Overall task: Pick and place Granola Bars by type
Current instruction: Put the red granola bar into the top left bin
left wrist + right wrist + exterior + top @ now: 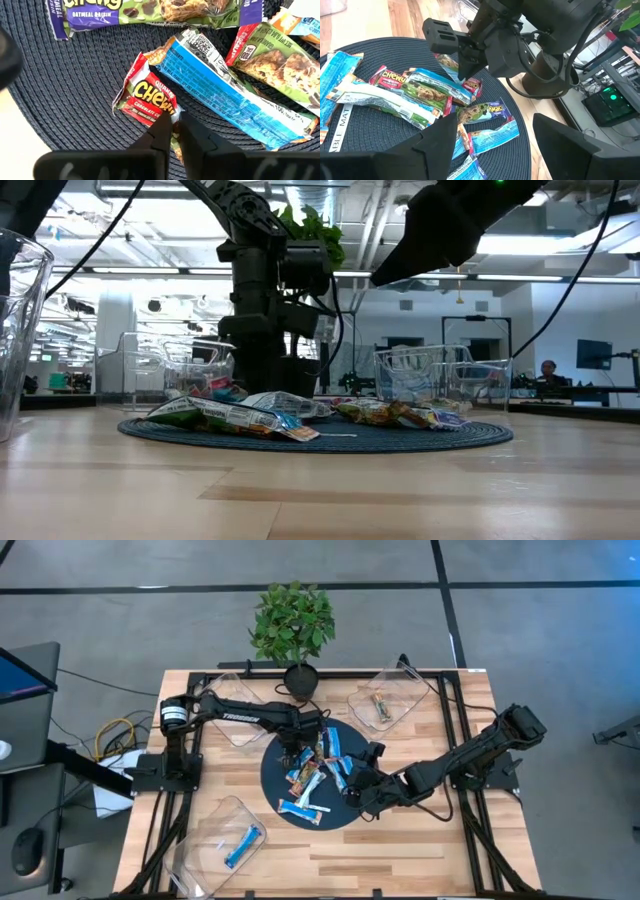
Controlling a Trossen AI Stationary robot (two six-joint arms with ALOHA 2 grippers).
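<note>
The wooden table (400, 850) carried a dark round woven mat (285, 775) at its middle, with a potted plant (293, 625) at the far edge and three clear plastic bins around the mat: one at the far right (395, 695) holding a brownish bar, one at the far left (232, 710) partly under the left arm, and one at the near left (215, 835) holding a blue bar (243, 845). The left arm (240, 712) reached from the left side across to the mat, and the right arm (470, 750) came in from the right, angled down toward the mat's right edge. The Granola Bars (318, 772) lay heaped on the mat, some overlapping, in blue-and-white, green, red and purple wrappers. The left gripper (174, 126) stood over the far part of the pile with its fingers drawn nearly together, pinching the edge of a red chocolate chip bar (147, 97) that lay flat on the mat beside and partly under a long blue-and-white bar (225, 92). The right gripper (492, 135) hovered above the mat's right side with its fingers spread wide apart and nothing between them. In the low view a thin white strip (335, 435) showed on the mat's front.
</note>
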